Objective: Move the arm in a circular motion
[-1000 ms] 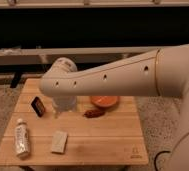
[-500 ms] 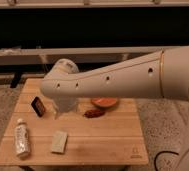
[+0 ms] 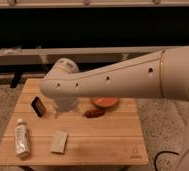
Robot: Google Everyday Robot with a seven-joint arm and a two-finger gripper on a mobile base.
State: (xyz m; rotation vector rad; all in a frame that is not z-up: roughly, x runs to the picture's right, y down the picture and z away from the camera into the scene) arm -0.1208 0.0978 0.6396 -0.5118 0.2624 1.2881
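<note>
A: Where is the arm (image 3: 118,80) right now?

B: It reaches in from the right side, 1 thick cream-white tube with small dark holes, crossing above the far half of the bench (image 3: 103,145). Its bulbous joint hangs over the far-left part of the bench.

A: And the gripper (image 3: 64,106)?

B: It points down from that joint, well above the bench's far-left area — whether the fingers are apart or together, I cannot tell.

A: What lies on the bench?

B: A plastic bottle (image 3: 21,139) lies flat near the bench's front-left corner. A pale sponge-like block (image 3: 59,141) rests just right of it. A small dark object (image 3: 38,105) stands tilted toward the bench's left edge, beside the gripper. An orange bowl-like thing (image 3: 105,102) sits at the far middle of the bench, partly under the arm, with a small brown item (image 3: 93,113) just in front of it — the 2 look close, perhaps touching.
</note>
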